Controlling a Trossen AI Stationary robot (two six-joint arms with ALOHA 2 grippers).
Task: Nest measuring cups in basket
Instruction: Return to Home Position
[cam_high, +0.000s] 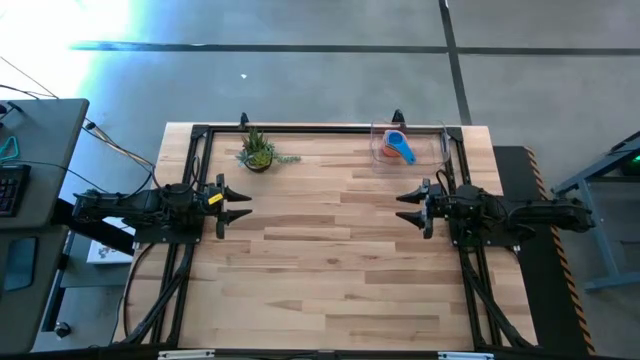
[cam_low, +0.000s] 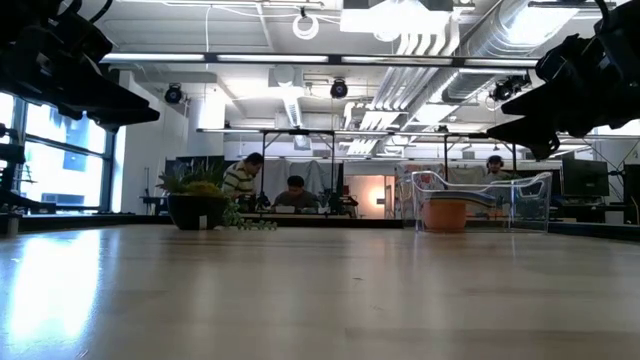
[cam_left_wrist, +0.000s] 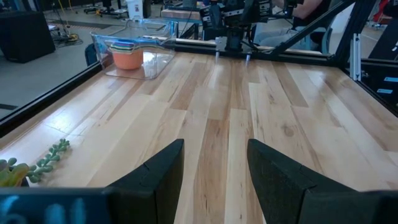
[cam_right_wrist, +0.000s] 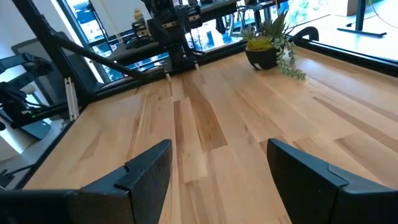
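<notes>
The clear basket (cam_high: 405, 147) stands at the table's far right; it also shows in the low view (cam_low: 482, 200) and the left wrist view (cam_left_wrist: 134, 51). The measuring cups (cam_high: 398, 146) sit nested inside it, an orange one outermost (cam_left_wrist: 127, 57), blue and teal ones inside, resting on the basket's floor (cam_low: 445, 213). My left gripper (cam_high: 240, 206) hangs open above the table's left side. My right gripper (cam_high: 408, 207) hangs open above the right side, just nearer than the basket. Neither touches anything.
A small potted green plant (cam_high: 258, 152) stands at the far left (cam_right_wrist: 267, 46). A black metal frame (cam_high: 300, 128) runs along the table's edges. Bare wood lies between the two grippers. People sit in the room beyond the far edge (cam_low: 240, 180).
</notes>
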